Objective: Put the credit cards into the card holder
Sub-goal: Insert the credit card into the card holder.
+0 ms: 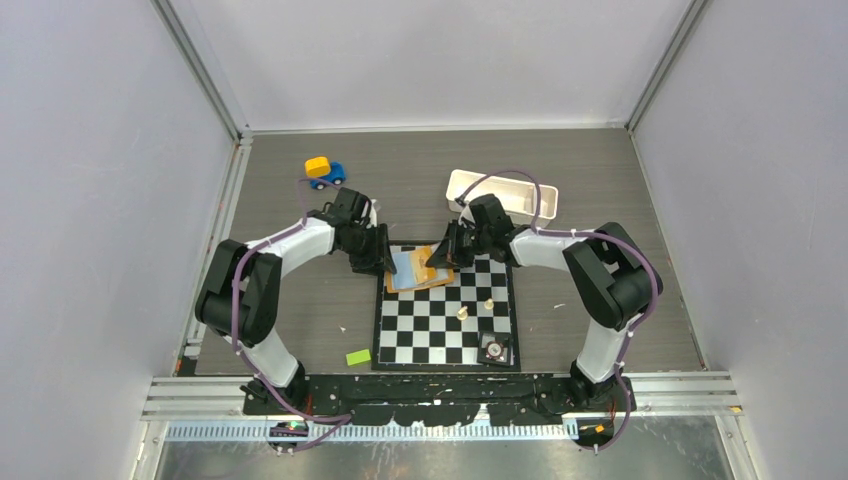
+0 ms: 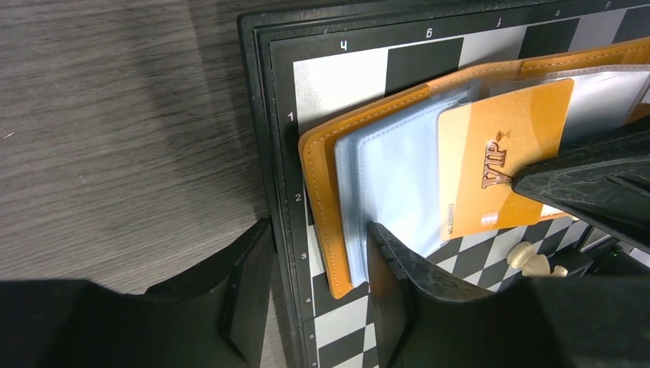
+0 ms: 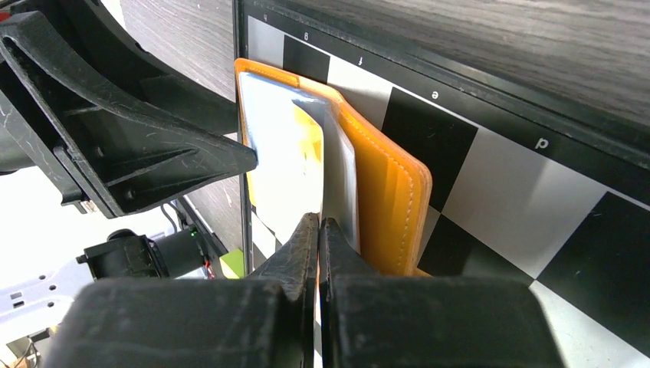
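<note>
A chessboard [image 1: 430, 335] carrying two pale chess pieces [image 1: 463, 313] lies on the bench [image 1: 620, 190]; a white tray [image 1: 503, 192], toy car [image 1: 324, 171] and green block [image 1: 358, 357] sit nearby.

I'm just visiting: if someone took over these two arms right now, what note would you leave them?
Left gripper: open, straddling one edge of the flat orange leather-like card holder, lying open on a corner of the black-and-white chessboard.
Right gripper: shut, tips at the holder's clear plastic sleeves; what it pinches is unclear.
Cards: one gold VIP card lies among the sleeves; no other shows plainly.
Done: holder opened. To do: make sure that card is seated, add the rest.
</note>
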